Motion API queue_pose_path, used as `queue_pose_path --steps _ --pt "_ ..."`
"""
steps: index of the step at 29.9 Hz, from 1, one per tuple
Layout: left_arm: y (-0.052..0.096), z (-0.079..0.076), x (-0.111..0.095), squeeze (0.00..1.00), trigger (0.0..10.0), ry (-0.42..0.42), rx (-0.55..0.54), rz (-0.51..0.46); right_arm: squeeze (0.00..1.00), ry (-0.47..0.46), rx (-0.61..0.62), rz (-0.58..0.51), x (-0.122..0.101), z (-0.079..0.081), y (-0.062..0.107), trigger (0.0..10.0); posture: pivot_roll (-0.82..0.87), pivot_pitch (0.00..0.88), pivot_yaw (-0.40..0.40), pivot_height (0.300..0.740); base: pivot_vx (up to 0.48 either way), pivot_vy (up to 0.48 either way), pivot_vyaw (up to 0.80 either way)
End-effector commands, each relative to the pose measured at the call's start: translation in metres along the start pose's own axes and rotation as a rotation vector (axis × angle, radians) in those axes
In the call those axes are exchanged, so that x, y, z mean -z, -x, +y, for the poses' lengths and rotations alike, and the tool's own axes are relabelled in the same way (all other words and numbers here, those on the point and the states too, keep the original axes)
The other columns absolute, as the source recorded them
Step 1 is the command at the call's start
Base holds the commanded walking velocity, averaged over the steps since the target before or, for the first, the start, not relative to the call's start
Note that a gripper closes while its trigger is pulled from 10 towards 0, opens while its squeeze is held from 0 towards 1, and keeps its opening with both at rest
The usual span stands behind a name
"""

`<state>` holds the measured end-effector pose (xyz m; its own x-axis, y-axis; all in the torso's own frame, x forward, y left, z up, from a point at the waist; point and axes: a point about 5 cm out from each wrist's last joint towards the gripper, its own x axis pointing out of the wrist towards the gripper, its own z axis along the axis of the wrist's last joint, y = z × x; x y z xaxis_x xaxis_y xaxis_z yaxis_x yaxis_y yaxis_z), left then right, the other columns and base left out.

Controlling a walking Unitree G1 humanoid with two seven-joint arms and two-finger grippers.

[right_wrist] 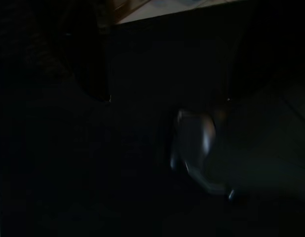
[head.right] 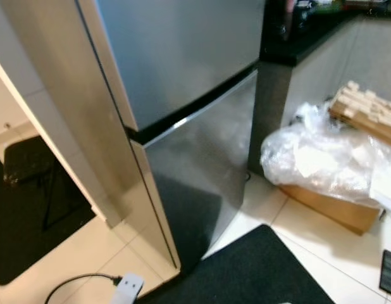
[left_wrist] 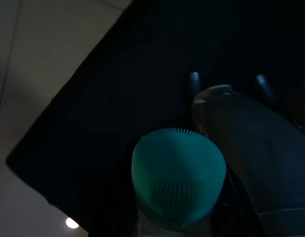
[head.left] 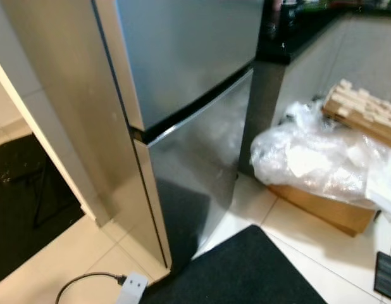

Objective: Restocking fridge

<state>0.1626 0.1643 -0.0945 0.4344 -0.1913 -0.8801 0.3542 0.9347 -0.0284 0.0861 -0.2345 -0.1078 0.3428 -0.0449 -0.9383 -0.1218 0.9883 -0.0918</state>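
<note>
Above the floor tiles at lower left shows a white part of my left arm with a black cable (head.left: 129,286). Next comes the tall two-door stainless-steel fridge (head.left: 189,57), both doors shut, so nothing can go in until one is opened. A black floor mat (head.left: 246,269) lies before it, and further right a brown cardboard box (head.left: 328,212) under crumpled clear plastic wrap (head.left: 316,158).

The left gripper (left_wrist: 182,207) hangs low over the mat, its dark fingers closed around a clear bottle with a ribbed teal cap (left_wrist: 178,173), likely carried for stocking; the bottle's body is cut off. The right wrist view is too dark, so I cannot tell how the right gripper stands.
</note>
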Motion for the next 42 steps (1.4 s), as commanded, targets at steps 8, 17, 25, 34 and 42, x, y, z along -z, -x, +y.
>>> queue_pose_path --steps 8,17,25,34,42 --pt "0.001 0.0 0.009 0.0 10.0 0.01 -0.01 0.03 0.0 -0.037 0.061 -0.009 -0.001 -0.007 0.001 10.0 -0.09 0.0 0.067 0.74 0.0 0.0 0.69" --pt "0.0 0.007 -0.011 0.0 10.0 -0.036 -0.048 -0.056 0.0 -0.133 0.162 -0.12 -0.025 -0.032 0.003 10.0 -0.08 0.0 0.061 0.74 0.0 0.0 0.0" --pt "0.002 0.02 -0.044 0.0 10.0 -0.135 -0.141 -0.163 0.0 -0.161 0.197 -0.346 -0.076 -0.061 0.012 10.0 -0.08 0.0 0.058 0.74 0.0 0.0 0.0" --pt "0.014 0.034 -0.099 0.0 10.0 0.033 -0.052 -0.479 0.0 -0.156 -0.053 -0.645 -0.133 -0.06 0.027 10.0 -0.08 0.0 0.057 0.74 0.0 0.0 0.0" --pt "0.033 0.056 -0.127 0.0 10.0 0.15 0.161 -0.648 0.0 -0.062 -0.271 -0.818 -0.17 -0.046 0.041 10.0 -0.07 0.0 0.053 0.74 0.0 0.0 0.0"
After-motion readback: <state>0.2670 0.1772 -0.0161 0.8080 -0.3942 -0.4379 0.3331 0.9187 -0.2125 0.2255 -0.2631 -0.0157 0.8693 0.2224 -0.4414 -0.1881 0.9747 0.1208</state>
